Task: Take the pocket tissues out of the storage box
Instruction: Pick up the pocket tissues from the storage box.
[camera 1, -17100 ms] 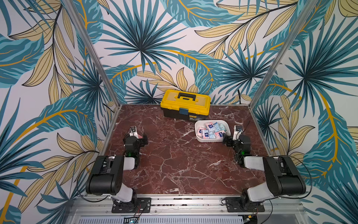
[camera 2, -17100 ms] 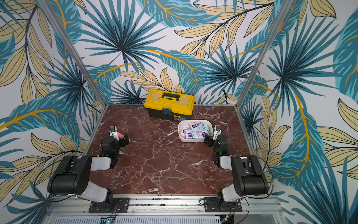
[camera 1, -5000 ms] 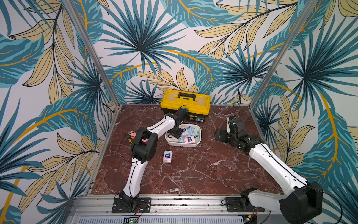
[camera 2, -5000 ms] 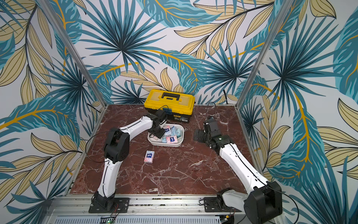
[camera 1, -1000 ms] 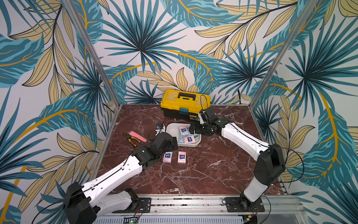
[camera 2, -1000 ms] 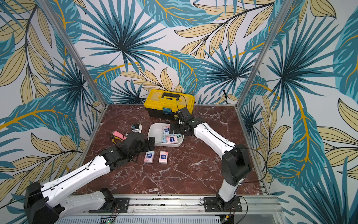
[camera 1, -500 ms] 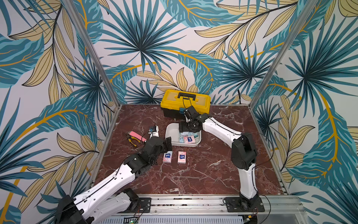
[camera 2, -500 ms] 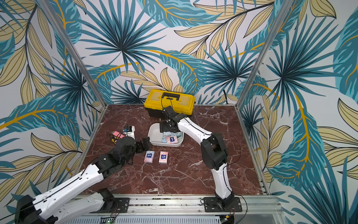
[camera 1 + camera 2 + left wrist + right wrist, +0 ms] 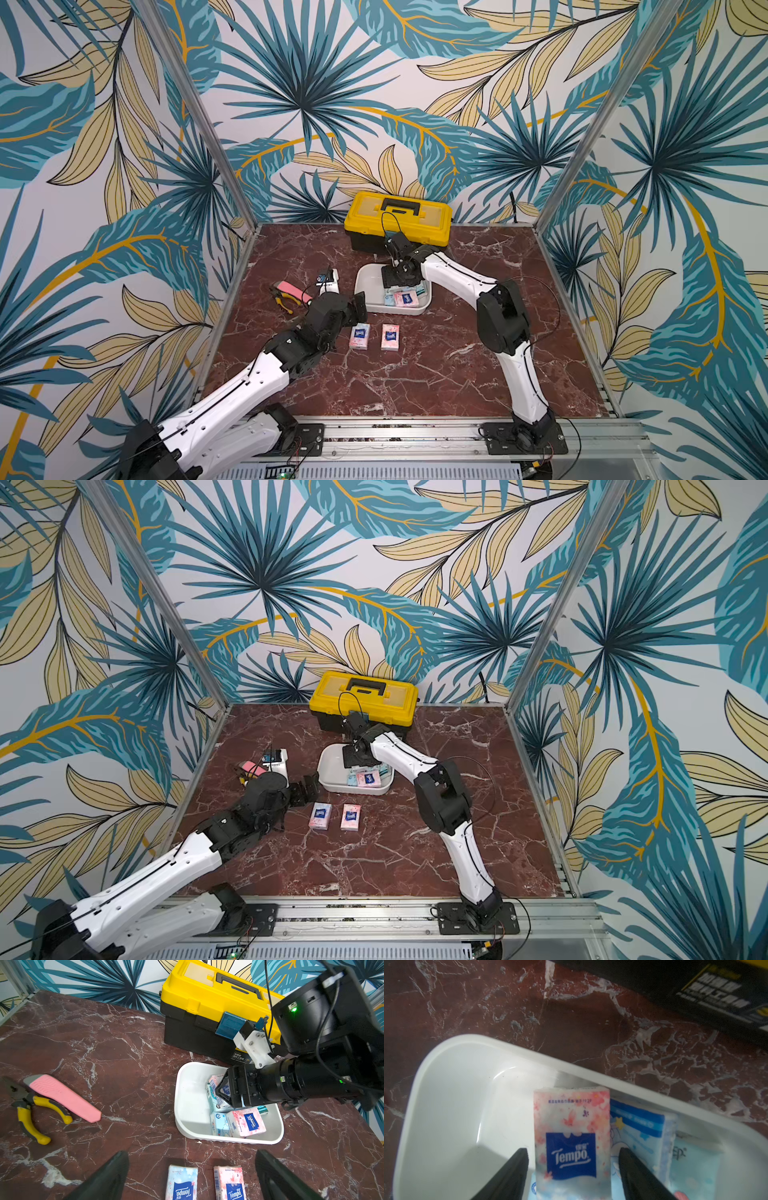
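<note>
The right gripper (image 9: 573, 1150) is reaching into the white storage box (image 9: 446, 1095), jaws straddling a pink Tempo tissue packet (image 9: 571, 1122) but not yet pinching it. Closing squarely and lifting clear are likely coming next. The left gripper (image 9: 191, 1153) is hovering wide open, empty, beside two packets (image 9: 360, 336) lying outside.

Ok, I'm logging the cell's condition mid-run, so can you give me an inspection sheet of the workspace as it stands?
Surface: dark red marble tabletop, no damage seen.
Job's things: white storage box holds several pocket tissues; two packets lie on the table in front of it.
Clutter: yellow toolbox behind the box; pliers and pink flat tool at the table's left.
Grippers: left gripper open, near the two packets; right gripper inside the box, open, jaws either side of a pink packet.
Cables: black cable loops off the right wrist.
Surroundings: leaf-print walls, metal frame posts.
</note>
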`<state>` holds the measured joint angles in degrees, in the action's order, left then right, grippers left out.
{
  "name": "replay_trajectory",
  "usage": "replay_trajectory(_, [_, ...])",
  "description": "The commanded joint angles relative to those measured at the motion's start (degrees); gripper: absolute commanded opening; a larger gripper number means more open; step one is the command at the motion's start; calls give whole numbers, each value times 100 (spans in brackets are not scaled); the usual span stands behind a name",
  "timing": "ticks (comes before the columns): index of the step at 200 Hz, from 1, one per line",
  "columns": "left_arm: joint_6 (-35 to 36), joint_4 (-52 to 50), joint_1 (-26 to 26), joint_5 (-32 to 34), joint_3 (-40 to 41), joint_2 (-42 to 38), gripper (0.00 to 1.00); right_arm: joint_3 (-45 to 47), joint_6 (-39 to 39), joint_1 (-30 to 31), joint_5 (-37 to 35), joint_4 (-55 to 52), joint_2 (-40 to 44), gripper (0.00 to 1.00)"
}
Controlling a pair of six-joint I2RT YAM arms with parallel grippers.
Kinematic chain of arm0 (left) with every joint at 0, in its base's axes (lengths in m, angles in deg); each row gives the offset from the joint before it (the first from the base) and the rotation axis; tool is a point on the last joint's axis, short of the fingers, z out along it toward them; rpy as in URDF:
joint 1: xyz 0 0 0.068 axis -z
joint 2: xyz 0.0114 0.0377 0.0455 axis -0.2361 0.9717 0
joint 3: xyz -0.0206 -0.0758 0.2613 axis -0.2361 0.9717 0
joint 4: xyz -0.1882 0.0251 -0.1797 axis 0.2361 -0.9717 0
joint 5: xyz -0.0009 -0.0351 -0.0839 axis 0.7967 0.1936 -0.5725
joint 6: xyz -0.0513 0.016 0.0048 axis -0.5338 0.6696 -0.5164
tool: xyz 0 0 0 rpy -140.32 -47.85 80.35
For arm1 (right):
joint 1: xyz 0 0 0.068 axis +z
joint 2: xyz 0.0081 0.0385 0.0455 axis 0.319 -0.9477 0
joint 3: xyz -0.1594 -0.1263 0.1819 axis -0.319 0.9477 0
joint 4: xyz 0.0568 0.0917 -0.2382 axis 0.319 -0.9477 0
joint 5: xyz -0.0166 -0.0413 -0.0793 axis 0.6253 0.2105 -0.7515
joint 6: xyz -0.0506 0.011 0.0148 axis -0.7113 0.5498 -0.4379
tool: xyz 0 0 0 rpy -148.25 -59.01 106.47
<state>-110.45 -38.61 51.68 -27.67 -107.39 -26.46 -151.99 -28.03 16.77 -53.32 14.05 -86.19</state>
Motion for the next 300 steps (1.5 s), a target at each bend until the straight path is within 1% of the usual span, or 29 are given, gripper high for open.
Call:
replay_trajectory(1, [32, 63, -48, 95, 127, -66, 100, -117, -85, 57, -88, -212, -200, 73])
replay_trajectory(15, [6, 64, -48, 105, 144, -84, 100, -165, -82, 61, -124, -248, -268, 71])
replay_trajectory(69, [-67, 116, -58, 132, 210, -79, 100, -143, -53, 80, -260, -273, -117, 57])
replay_trajectory(109, [71, 184, -62, 116, 215, -79, 100, -49, 59, 113, -289, -275, 239, 55])
replay_trajectory(140, [352, 280, -60, -36, 210, -104, 100, 116, 152, 153, -341, -270, 621, 54])
replay_trajectory(174, [1066, 498, -60, -444, 247, -205, 100, 489, 345, 206, -429, -254, 1148, 54])
replay_trajectory(198, [1652, 732, -63, -820, 344, -348, 100, 939, 527, 273, -518, -211, 1614, 55])
replay_trajectory(227, [2390, 977, -59, -1348, 450, -501, 100, 1631, 831, 405, -596, -137, 2266, 54])
replay_trajectory(246, [2976, 1226, -62, -1821, 585, -579, 100, 2127, 1043, 530, -636, -142, 2703, 55])
replay_trajectory(265, [3451, 1408, -67, -1960, 704, -630, 100, 2671, 1329, 656, -646, -143, 3151, 54])
replay_trajectory(271, [3550, 1448, -65, -2155, 739, -633, 100, 2847, 1422, 696, -635, -143, 3287, 55])
replay_trajectory(300, [4105, 1578, -59, -2402, 876, -655, 100, 3634, 1884, 901, -620, -139, 3823, 54])
